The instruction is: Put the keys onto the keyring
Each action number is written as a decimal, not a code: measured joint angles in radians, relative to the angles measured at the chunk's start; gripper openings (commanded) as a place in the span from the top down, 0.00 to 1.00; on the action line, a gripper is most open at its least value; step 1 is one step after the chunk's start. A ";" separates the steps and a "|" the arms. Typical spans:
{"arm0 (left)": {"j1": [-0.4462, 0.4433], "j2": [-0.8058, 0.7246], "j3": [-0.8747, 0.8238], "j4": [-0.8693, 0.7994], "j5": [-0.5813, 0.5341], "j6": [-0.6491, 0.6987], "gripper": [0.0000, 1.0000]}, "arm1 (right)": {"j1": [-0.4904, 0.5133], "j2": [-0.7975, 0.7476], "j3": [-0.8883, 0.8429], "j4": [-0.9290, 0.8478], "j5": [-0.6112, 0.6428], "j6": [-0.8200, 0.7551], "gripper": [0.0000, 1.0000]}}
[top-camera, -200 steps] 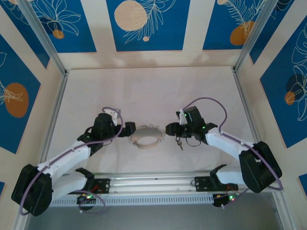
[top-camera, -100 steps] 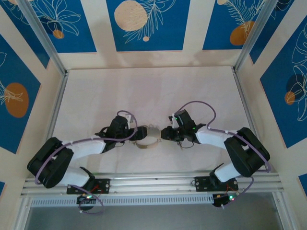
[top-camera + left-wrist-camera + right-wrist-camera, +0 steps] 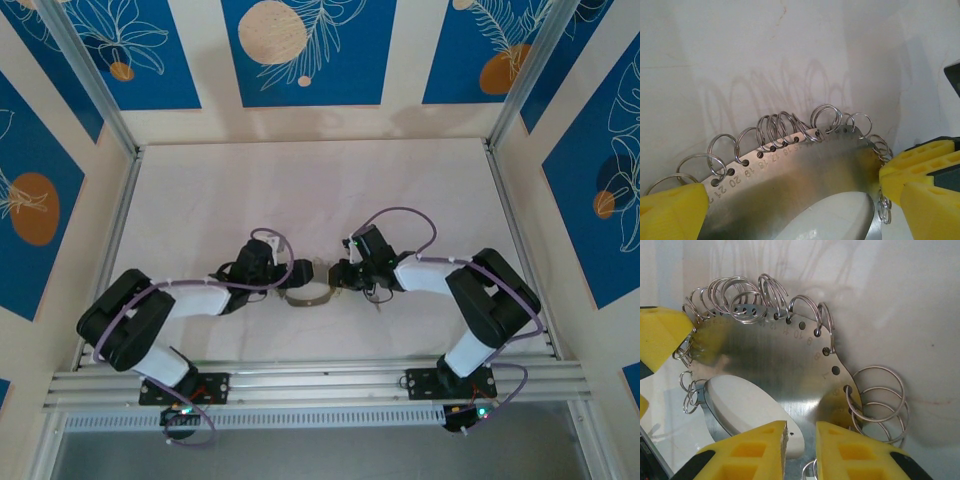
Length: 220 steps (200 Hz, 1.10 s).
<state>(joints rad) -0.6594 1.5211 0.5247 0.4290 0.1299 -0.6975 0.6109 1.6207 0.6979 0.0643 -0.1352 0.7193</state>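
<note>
Over the table (image 3: 300, 190), right tool (image 3: 801, 435) narrowed at keyring (image 3: 775, 360).

A robotics lab is indicated. A white tabletop (image 3: 300, 190) is boxed in by walls (image 3: 300, 50) printed with blue leaf panels and framed by aluminium posts (image 3: 95, 85). Two cabled robot arms (image 3: 190, 297) are bolted to a metal rail (image 3: 320, 378) at the near edge.
</note>
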 measured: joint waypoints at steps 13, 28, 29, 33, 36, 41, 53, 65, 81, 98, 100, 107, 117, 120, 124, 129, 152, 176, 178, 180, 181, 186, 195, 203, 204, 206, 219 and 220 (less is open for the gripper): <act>0.000 0.017 0.013 0.010 0.000 0.000 0.01 | -0.008 0.014 0.014 0.002 0.000 0.005 0.77; 0.001 0.041 0.031 0.021 0.000 0.005 0.01 | -0.017 0.039 0.038 0.005 0.002 0.006 0.78; 0.001 0.042 0.031 0.022 0.000 0.005 0.01 | -0.018 0.040 0.039 0.006 0.002 0.006 0.78; 0.002 0.048 0.036 0.025 0.000 0.009 0.01 | -0.021 0.048 0.045 0.008 0.003 0.006 0.78; 0.003 0.053 0.040 0.027 0.000 0.011 0.01 | -0.023 0.054 0.050 0.009 0.003 0.006 0.79; 0.006 0.060 0.045 0.031 0.000 0.016 0.01 | -0.028 0.066 0.058 0.012 0.003 0.006 0.79; 0.014 0.076 0.057 0.041 0.001 0.023 0.01 | -0.038 0.087 0.076 0.019 0.003 0.007 0.80; 0.029 0.095 0.070 0.055 0.003 0.027 0.00 | -0.050 0.111 0.100 0.023 0.003 0.007 0.81; 0.051 0.121 0.090 0.067 0.016 0.035 0.01 | -0.067 0.146 0.132 0.032 0.002 0.008 0.82; 0.082 0.153 0.116 0.082 0.036 0.045 0.01 | -0.085 0.175 0.166 0.042 -0.004 0.013 0.82; 0.085 0.156 0.119 0.084 0.039 0.046 0.01 | -0.088 0.179 0.169 0.042 -0.004 0.014 0.81; 0.097 0.170 0.132 0.088 0.048 0.051 0.01 | -0.093 0.189 0.182 0.047 -0.005 0.014 0.81; 0.113 0.185 0.149 0.089 0.059 0.054 0.01 | -0.101 0.198 0.195 0.051 -0.010 0.014 0.80; 0.117 0.188 0.154 0.088 0.064 0.054 0.01 | -0.103 0.201 0.198 0.053 -0.012 0.014 0.80; 0.126 0.192 0.160 0.087 0.070 0.057 0.01 | -0.107 0.201 0.201 0.054 -0.015 0.014 0.79; 0.134 0.196 0.167 0.087 0.074 0.061 0.01 | -0.110 0.201 0.203 0.055 -0.019 0.014 0.78; 0.170 0.203 0.202 0.060 0.099 0.080 0.01 | -0.122 0.171 0.203 0.048 -0.024 0.008 0.62; 0.184 0.187 0.241 0.014 0.119 0.106 0.00 | -0.127 0.056 0.187 0.026 -0.018 0.002 0.47; 0.184 0.184 0.243 0.008 0.121 0.110 0.00 | -0.127 0.043 0.186 0.025 -0.019 -0.004 0.45; 0.184 0.179 0.245 0.004 0.125 0.111 0.00 | -0.127 0.035 0.185 0.024 -0.020 -0.007 0.44; 0.184 0.176 0.245 0.002 0.126 0.113 0.00 | -0.127 0.027 0.183 0.023 -0.020 -0.004 0.43; 0.184 0.163 0.247 -0.008 0.131 0.116 0.00 | -0.127 0.002 0.180 0.020 -0.019 -0.010 0.40; 0.184 0.132 0.247 -0.024 0.142 0.124 0.00 | -0.127 -0.042 0.172 0.017 -0.020 -0.008 0.37; 0.184 0.101 0.247 -0.036 0.152 0.125 0.00 | -0.127 -0.073 0.162 0.016 -0.021 -0.010 0.35; 0.184 0.098 0.247 -0.037 0.153 0.125 0.00 | -0.127 -0.076 0.161 0.016 -0.021 -0.012 0.35; 0.184 0.091 0.247 -0.039 0.156 0.125 0.00 | -0.127 -0.082 0.158 0.016 -0.023 -0.014 0.35; 0.184 0.040 0.245 -0.048 0.171 0.124 0.00 | -0.123 -0.105 0.135 0.006 -0.023 -0.013 0.34; 0.184 0.034 0.244 -0.048 0.174 0.124 0.00 | -0.123 -0.106 0.134 0.006 -0.023 -0.013 0.34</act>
<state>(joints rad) -0.4751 1.5555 0.7685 0.3813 0.3035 -0.5739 0.4881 1.5150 0.8318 0.0700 -0.1577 0.7059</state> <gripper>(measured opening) 0.999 0.656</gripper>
